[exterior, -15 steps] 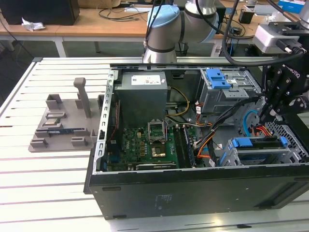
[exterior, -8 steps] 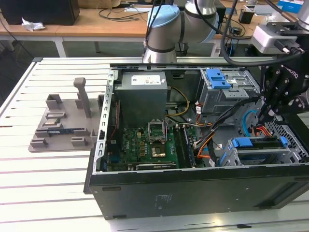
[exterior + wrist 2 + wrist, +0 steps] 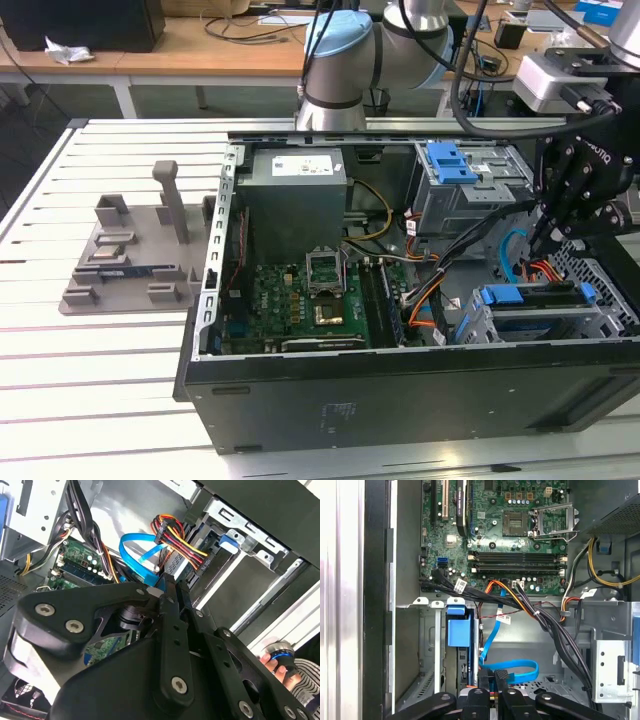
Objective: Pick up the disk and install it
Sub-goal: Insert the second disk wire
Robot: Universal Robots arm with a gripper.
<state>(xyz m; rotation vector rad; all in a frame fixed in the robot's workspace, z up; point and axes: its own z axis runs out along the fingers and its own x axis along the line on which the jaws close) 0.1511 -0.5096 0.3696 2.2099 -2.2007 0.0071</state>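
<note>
The disk (image 3: 535, 298) sits in the grey drive cage (image 3: 480, 325) at the case's corner on the exterior view's right; its blue carrier edge shows along the top. The carrier's blue tab (image 3: 458, 631) shows in the first wrist view and again (image 3: 227, 543) in the second wrist view. My black gripper (image 3: 541, 243) hangs just above the cage's far end, beside the blue data cable (image 3: 517, 672). Its fingers (image 3: 172, 605) are almost shut, most likely with something thin between them, and the gripper's tips (image 3: 492, 677) reach down beside the carrier tab.
The open computer case (image 3: 400, 390) lies on a slatted white table. Inside are the motherboard (image 3: 300, 300), the power supply (image 3: 295, 195), loose cable bundles (image 3: 545, 615) and an upper bay with a blue latch bracket (image 3: 450, 160). A grey fixture (image 3: 130, 255) stands at the left. A person's hand (image 3: 277, 664) is near the case.
</note>
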